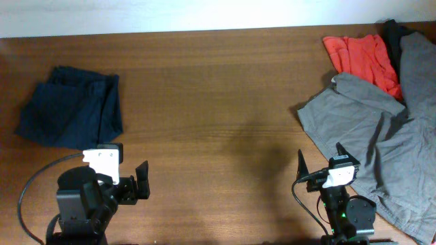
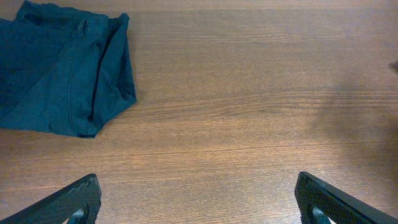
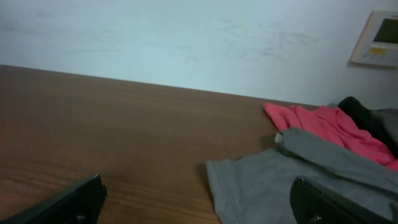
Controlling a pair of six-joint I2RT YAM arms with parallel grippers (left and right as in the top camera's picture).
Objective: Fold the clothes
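The dark navy shorts (image 1: 68,107) lie folded in a compact bundle at the far left of the wooden table (image 1: 218,102). They also show at the top left of the left wrist view (image 2: 62,74). My left gripper (image 1: 126,180) is open and empty near the front edge, just in front of and to the right of the shorts; its fingertips (image 2: 199,202) frame bare wood. My right gripper (image 1: 320,160) is open and empty at the front right, its fingers (image 3: 196,199) spread over the hem of the grey garment.
A large light grey garment (image 1: 381,143) sprawls over the right side and shows in the right wrist view (image 3: 280,180). A small red-orange garment (image 1: 361,58) and a dark item (image 1: 392,30) lie at the back right. A wall stands behind the table.
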